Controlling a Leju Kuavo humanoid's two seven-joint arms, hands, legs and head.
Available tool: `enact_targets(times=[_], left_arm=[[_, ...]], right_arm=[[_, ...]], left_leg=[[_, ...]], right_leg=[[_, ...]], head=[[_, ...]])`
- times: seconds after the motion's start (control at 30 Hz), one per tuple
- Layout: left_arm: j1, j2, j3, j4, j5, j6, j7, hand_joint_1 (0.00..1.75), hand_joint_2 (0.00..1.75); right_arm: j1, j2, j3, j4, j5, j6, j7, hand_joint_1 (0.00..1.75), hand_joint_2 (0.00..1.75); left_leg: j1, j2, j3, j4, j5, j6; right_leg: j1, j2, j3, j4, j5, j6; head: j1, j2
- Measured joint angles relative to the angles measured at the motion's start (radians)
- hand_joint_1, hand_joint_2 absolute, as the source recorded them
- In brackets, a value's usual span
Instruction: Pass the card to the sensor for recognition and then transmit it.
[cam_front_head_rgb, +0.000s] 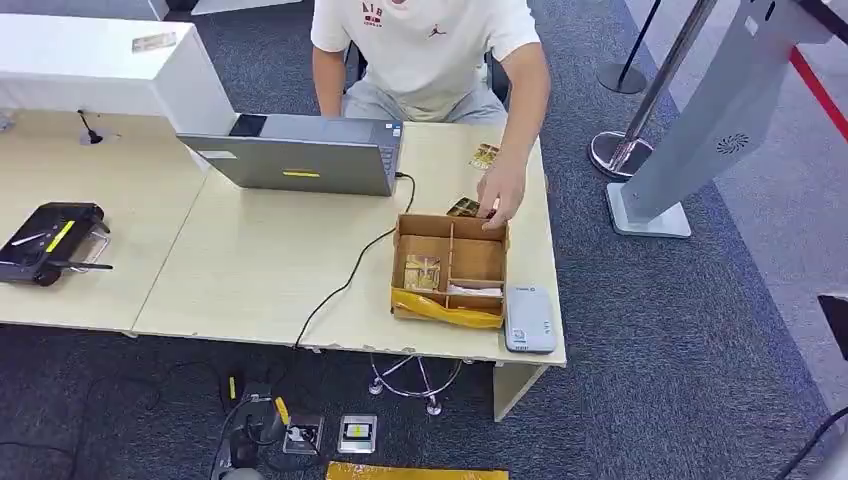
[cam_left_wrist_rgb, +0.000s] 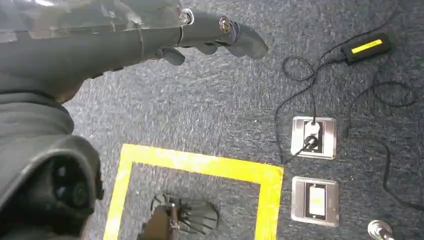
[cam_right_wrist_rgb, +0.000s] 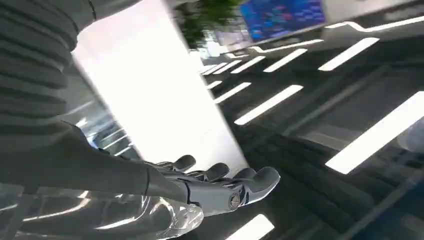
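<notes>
A brown cardboard box (cam_front_head_rgb: 477, 261) with compartments stands near the table's right end, and a gold card (cam_front_head_rgb: 422, 272) lies in one of them. Two more gold cards (cam_front_head_rgb: 484, 155) lie on the table beyond the box. A person seated behind the table rests a hand (cam_front_head_rgb: 500, 194) at the box's far edge. The flat grey sensor (cam_front_head_rgb: 529, 320) lies at the table's front right corner, beside the box. My left hand (cam_left_wrist_rgb: 200, 35) hangs over the carpet with its fingers stretched out and nothing in them. My right hand (cam_right_wrist_rgb: 220, 185) is raised, fingers apart, holding nothing.
A grey laptop (cam_front_head_rgb: 300, 153) sits mid-table with a black cable (cam_front_head_rgb: 345, 285) running off the front edge. A black device (cam_front_head_rgb: 50, 242) lies at the left. A grey kiosk stand (cam_front_head_rgb: 690, 140) and a stanchion base (cam_front_head_rgb: 615, 152) stand right of the table. Floor sockets (cam_left_wrist_rgb: 313, 137) and yellow tape (cam_left_wrist_rgb: 200, 165) mark the carpet.
</notes>
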Motion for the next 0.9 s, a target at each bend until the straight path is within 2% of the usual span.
enact_targets(times=[0.07,0.17,0.37,0.5,0.63,0.7,0.8,0.9], left_arm=[[0.000,-0.004,0.010,0.003,0.024,0.008,-0.024,0.00,0.00],[-0.001,-0.014,0.045,0.014,0.028,0.010,-0.082,0.00,0.00],[-0.003,-0.041,0.139,0.038,-0.007,0.011,-0.121,0.00,0.00],[-0.010,-0.055,0.193,0.048,-0.037,0.011,-0.122,0.00,0.00],[-0.032,-0.061,0.260,0.063,-0.056,0.011,-0.137,0.00,0.00],[-0.043,-0.061,0.290,0.070,-0.064,0.011,-0.140,0.00,0.00],[-0.057,-0.062,0.328,0.081,-0.082,0.011,-0.145,0.00,0.00],[-0.061,-0.063,0.361,0.089,-0.110,0.011,-0.145,0.00,0.00]], right_arm=[[0.012,0.026,-0.135,0.043,0.068,0.001,0.055,0.00,1.75],[0.060,0.067,-0.279,0.095,0.088,0.001,0.134,0.00,1.75],[0.144,0.132,-0.444,0.185,0.106,0.001,0.241,0.00,1.75],[0.189,0.160,-0.500,0.245,0.069,0.001,0.324,0.00,1.75],[0.225,0.184,-0.541,0.329,0.092,0.001,0.424,0.00,1.75],[0.244,0.191,-0.543,0.384,0.093,0.001,0.477,0.00,1.75],[0.282,0.201,-0.517,0.445,0.029,0.001,0.582,0.00,1.75],[0.289,0.209,-0.507,0.506,0.063,0.000,0.595,0.00,1.75]], left_leg=[[0.001,0.001,0.000,0.000,-0.001,0.000],[0.001,0.001,0.000,0.000,-0.001,0.000],[0.003,0.003,0.000,-0.001,-0.001,-0.001],[0.003,0.002,0.000,-0.001,-0.001,-0.001],[0.004,0.002,0.001,-0.001,-0.001,-0.001],[0.004,0.002,0.001,-0.001,-0.001,-0.001],[0.004,0.001,0.000,-0.002,-0.001,-0.001],[0.004,0.004,0.001,-0.002,-0.001,-0.001]], right_leg=[[0.001,0.001,0.000,0.000,0.000,0.000],[0.002,0.001,0.000,0.000,0.000,0.000],[0.003,0.002,0.000,0.000,-0.001,-0.001],[0.003,0.002,0.000,0.000,-0.001,-0.001],[0.004,0.002,0.001,0.000,-0.001,-0.001],[0.003,0.002,0.001,0.000,-0.001,-0.001],[0.004,0.000,0.002,0.000,-0.001,-0.001],[0.004,0.003,0.001,0.000,-0.001,-0.001]], head=[[0.000,0.000],[0.000,0.000],[0.000,0.000],[0.001,0.000],[0.001,0.000],[0.000,0.000],[0.002,0.000],[0.000,0.000]])
